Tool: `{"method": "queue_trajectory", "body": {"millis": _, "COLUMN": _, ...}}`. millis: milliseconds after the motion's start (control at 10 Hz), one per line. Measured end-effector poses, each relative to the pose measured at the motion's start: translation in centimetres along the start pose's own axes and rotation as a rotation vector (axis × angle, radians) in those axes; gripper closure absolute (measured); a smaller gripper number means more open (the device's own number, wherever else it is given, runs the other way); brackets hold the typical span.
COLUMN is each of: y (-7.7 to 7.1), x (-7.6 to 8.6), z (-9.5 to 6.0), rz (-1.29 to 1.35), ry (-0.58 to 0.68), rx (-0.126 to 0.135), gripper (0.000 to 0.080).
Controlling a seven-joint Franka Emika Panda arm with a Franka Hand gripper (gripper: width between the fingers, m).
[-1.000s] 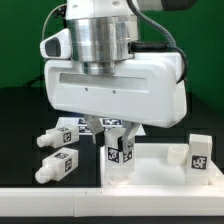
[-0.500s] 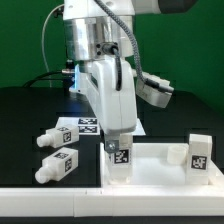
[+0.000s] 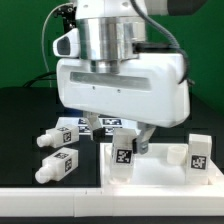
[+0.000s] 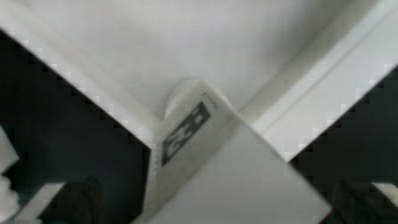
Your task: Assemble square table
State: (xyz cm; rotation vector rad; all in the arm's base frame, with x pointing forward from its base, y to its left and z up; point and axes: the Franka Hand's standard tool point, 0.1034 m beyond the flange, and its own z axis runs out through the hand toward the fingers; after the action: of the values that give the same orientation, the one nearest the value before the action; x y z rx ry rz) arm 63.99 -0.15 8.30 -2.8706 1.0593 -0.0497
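Observation:
The white square tabletop [image 3: 165, 172] lies at the front of the exterior view's right. One white tagged leg [image 3: 122, 157] stands upright in its near corner. My gripper [image 3: 124, 138] hangs straight over that leg, open, with a finger [image 3: 146, 133] clear of it on each side. In the wrist view the leg [image 4: 210, 150] rises between the dark fingertips [image 4: 71, 203], and a gap shows on both sides. A second leg [image 3: 200, 153] stands upright at the tabletop's right. Two more legs [image 3: 58, 166] lie on the black table at the exterior view's left.
The marker board [image 3: 88, 124] lies flat behind the loose legs, partly hidden by my hand. A white ledge [image 3: 50, 205] runs along the front edge of the exterior view. The wide white hand hides the area behind the tabletop.
Half a second ago the hand stood narrow side-on with its jaws shut on the upright leg. It has turned back broadside and the jaws have opened off the leg, which stays standing.

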Motion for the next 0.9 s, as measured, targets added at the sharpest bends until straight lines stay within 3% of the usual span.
{"method": "queue_trajectory", "body": {"millis": 200, "y": 0.27, "x": 0.14, "z": 0.11, "rz": -0.143, "ry": -0.001, "rx": -0.002, "gripper": 0.0151}}
{"method": "queue_trajectory", "body": {"millis": 400, "y": -0.22, "x": 0.06, "z": 0.06, "rz": -0.511, "ry": 0.026, "rx": -0.040, "gripper": 0.0151}}
{"method": "queue_trajectory", "body": {"millis": 500, "y": -0.24, "x": 0.02, "z": 0.09, "rz": -0.631, "ry": 0.024, "rx": -0.044, "gripper": 0.0151}}
{"method": "queue_trajectory", "body": {"millis": 600, "y": -0.22, "x": 0.03, "z": 0.12, "rz": -0.550, "ry": 0.023, "rx": -0.037, "gripper": 0.0282}}
{"method": "queue_trajectory", "body": {"millis": 700, "y": -0.19, "x": 0.05, "z": 0.14, "rz": -0.550, "ry": 0.023, "rx": -0.038, "gripper": 0.0282}}
{"method": "queue_trajectory", "body": {"millis": 900, "y": -0.17, "x": 0.06, "z": 0.15, "rz": -0.459, "ry": 0.025, "rx": -0.036, "gripper": 0.0515}}
